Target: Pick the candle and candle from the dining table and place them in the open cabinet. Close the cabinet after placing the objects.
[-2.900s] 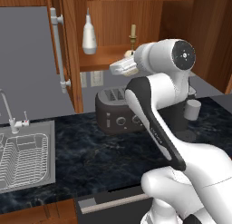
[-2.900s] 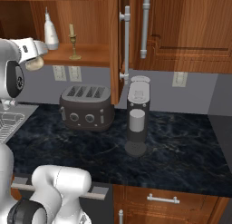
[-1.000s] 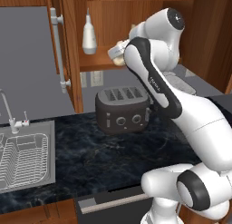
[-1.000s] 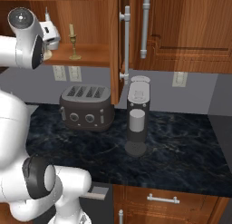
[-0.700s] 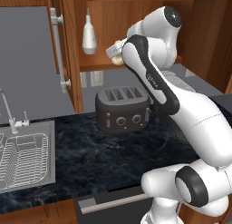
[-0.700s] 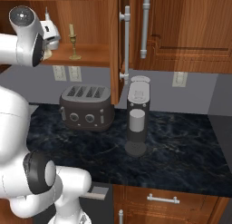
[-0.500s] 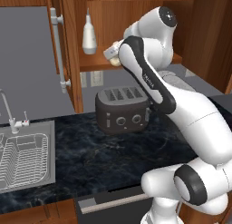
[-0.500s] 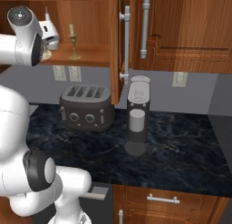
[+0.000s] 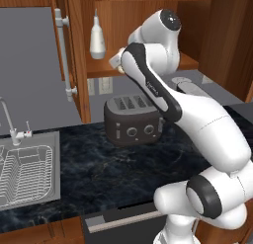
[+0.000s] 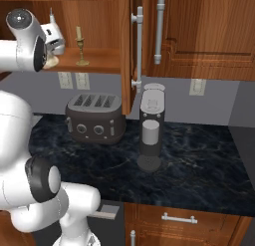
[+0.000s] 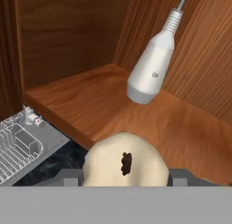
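My gripper [image 11: 122, 177] is shut on the squat cream candle [image 11: 122, 162], which it holds just off the front edge of the open cabinet's shelf [image 11: 81, 100]. In the left base view this candle [image 9: 117, 60] peeks out from behind my forearm at the shelf [image 9: 99, 67]. Seen from the right base, the candle [image 10: 50, 62] sits under my hand at the shelf's left end. The slim taper candle [image 10: 78, 45] on its gold stick stands upright on the shelf [image 10: 102, 58], to the right of my hand. The dining table is out of view.
A white bottle [image 11: 152, 69] hangs above the shelf close behind the held candle, also visible as the bottle [image 9: 97, 38]. The open door [image 10: 127, 51] juts out on the right. Below are a toaster [image 9: 133, 122], a coffee machine [image 10: 151, 128] and a sink [image 9: 24, 169].
My hand has carried the squat candle slightly left, closer to the shelf's front edge. The grip is unchanged, and the taper candle and bottle have stayed put.
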Robot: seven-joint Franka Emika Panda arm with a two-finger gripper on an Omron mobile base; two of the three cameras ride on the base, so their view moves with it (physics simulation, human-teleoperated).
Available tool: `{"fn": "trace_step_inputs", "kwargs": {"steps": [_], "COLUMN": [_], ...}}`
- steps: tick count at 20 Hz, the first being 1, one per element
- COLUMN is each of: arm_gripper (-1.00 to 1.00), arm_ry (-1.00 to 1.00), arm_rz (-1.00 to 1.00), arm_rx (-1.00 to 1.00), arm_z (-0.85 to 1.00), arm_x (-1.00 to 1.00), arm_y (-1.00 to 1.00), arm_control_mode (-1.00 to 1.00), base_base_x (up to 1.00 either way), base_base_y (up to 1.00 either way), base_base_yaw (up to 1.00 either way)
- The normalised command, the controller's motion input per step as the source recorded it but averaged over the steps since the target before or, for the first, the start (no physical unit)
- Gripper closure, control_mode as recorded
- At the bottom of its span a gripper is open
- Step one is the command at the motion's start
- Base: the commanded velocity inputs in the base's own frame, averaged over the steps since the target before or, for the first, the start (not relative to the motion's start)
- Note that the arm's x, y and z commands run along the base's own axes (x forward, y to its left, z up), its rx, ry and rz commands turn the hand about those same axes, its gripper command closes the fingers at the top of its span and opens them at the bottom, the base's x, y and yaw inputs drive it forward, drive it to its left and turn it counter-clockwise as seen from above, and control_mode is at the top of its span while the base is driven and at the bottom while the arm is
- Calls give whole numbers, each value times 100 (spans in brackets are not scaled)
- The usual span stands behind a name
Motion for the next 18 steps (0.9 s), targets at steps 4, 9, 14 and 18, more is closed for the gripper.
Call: {"fn": "trace_step_inputs", "kwargs": {"steps": [4, 9, 14, 18], "arm_gripper": [100, 100, 100, 100], "arm_ry": [0, 0, 0, 0], "arm_rz": [0, 0, 0, 0], "arm_rx": [-2, 0, 0, 0], "arm_z": [0, 0, 0, 0], "arm_x": [27, 23, 21, 20], "arm_y": [0, 0, 0, 0], "arm_control_mode": [-100, -100, -100, -100], "base_base_x": [0, 0, 0, 0], "base_base_y": [0, 0, 0, 0], "base_base_yaw": [0, 0, 0, 0]}}
